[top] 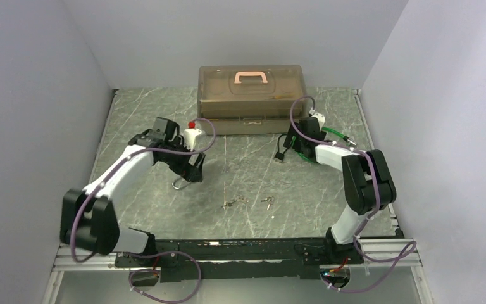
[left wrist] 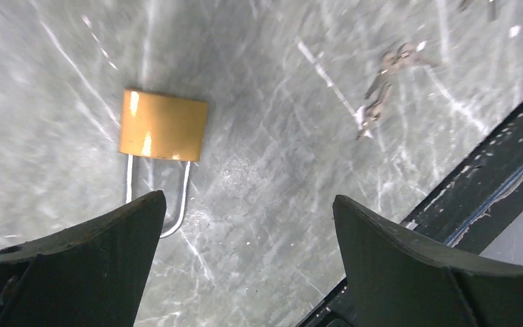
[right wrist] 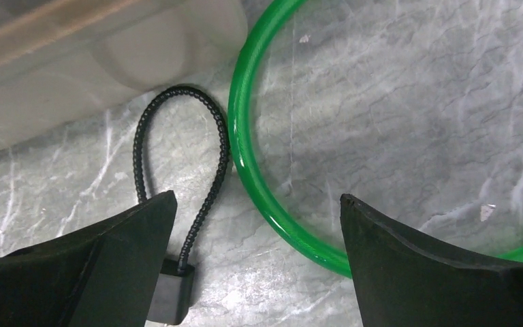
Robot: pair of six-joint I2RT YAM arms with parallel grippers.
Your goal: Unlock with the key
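A grey-green marbled desk (top: 247,183) fills the floor of a white-walled booth. At its far edge stands a translucent brown box (top: 215,104) with a pink handle (top: 251,76) on the lid. The left arm (top: 123,171) reaches in over the left half of the desk, and the right arm (top: 354,171) bends back toward the box's right corner.

The left fingers (left wrist: 82,266) are spread wide with nothing between them, well above the desk. The right fingers (right wrist: 75,272) are also spread wide and hold nothing.

A green cable ring (right wrist: 245,170) lies flat under the right fingers, beside the box. A black cable loop (right wrist: 177,177) lies just left of the ring, touching it.

The brass padlock (left wrist: 163,126) lies flat on the desk just ahead of the left fingers, its shackle pointing back toward the left-hand one.

Two small bunches of keys (top: 231,203) lie on the near middle of the desk, apart from the padlock.
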